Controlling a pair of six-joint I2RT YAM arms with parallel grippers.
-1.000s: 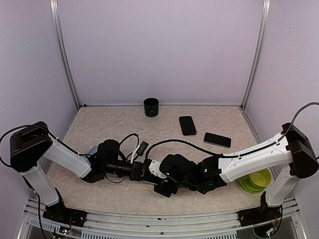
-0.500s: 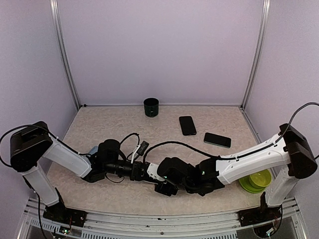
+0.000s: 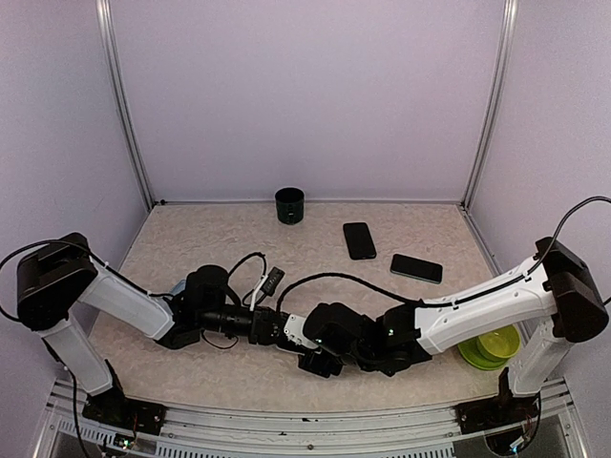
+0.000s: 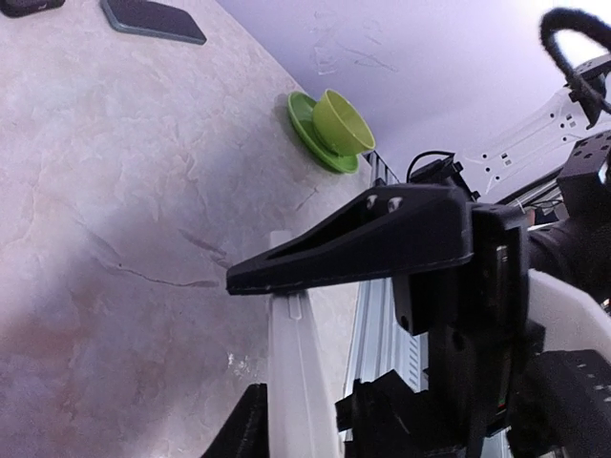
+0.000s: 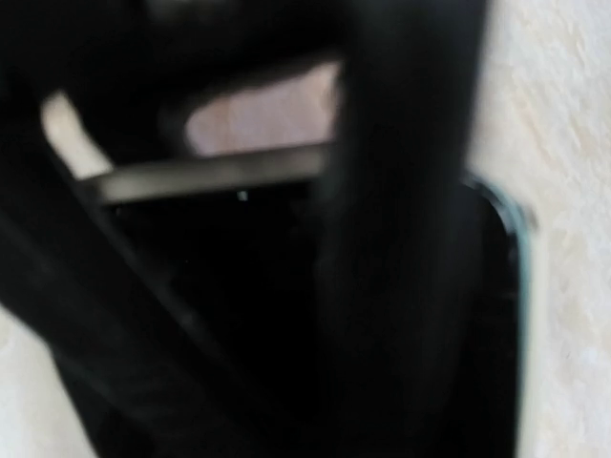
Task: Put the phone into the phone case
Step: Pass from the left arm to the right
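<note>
Plastic case (image 4: 291,382) stands edge-on between left tool (image 4: 250,343) fingers; clamping cannot be told. Right tool (image 3: 313,355) state unreadable, reports inspector 1.
Dark phone (image 5: 492,305) apparently lies beneath it; advise squaring edges, pressing gently, replies inspector 2.

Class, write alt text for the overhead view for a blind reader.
The left arm and right arm meet over the front of the table. Around them lie two dark phones, a dark cup and a green cup.

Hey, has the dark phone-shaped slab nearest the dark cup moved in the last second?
No. In the top view, the dark slab lies in the same spot to the right of the cup, at the same angle.
</note>
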